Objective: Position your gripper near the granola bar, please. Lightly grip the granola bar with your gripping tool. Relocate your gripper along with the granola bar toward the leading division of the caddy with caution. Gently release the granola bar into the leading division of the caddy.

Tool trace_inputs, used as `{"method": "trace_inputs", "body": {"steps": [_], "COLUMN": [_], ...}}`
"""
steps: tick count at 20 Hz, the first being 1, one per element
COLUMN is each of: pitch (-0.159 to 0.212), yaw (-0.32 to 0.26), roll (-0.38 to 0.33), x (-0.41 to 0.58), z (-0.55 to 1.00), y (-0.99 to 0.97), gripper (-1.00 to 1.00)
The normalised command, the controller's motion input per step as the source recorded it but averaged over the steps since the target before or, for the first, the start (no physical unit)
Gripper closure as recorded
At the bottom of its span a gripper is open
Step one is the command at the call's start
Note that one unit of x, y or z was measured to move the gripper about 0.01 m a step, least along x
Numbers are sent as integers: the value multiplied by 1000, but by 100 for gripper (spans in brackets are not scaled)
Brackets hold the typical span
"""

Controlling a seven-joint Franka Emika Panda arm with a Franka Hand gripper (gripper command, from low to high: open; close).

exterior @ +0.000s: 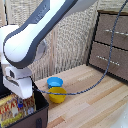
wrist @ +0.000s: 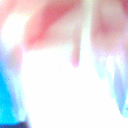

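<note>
1. Hanging low over the caddy (exterior: 41, 107) at the exterior view's left, the gripper (exterior: 21, 102) has its white body just above the black fabric box, with its blue-tipped fingers reaching down inside.
2. The granola bar (exterior: 9, 111), a yellow-orange packet with red print, shows inside the caddy compartment nearest the exterior view's left edge, right beside the fingers.
3. I cannot tell whether the gripper is clamped on the packet or has let go; the fingers are too small and partly hidden in the exterior view, and the wrist view is a washed-out blur of white, pink and blue.
4. Judging from this, the approach, the grasp and the carry look done, since the packet is already within the caddy walls.
5. What seems left is the release, if it has not already happened, and lifting clear.
6. The blue bowl (exterior: 55, 81) and yellow bowl (exterior: 56, 95) sit on the bench (exterior: 95, 105) just beside the caddy, touching each other, well away from the work.
</note>
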Motion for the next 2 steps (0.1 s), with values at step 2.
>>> {"method": "trace_inputs", "body": {"steps": [2], "pitch": [-124], "yaw": [-59], "roll": [16], "x": [317], "z": [271], "y": [-13], "gripper": [-100]}}
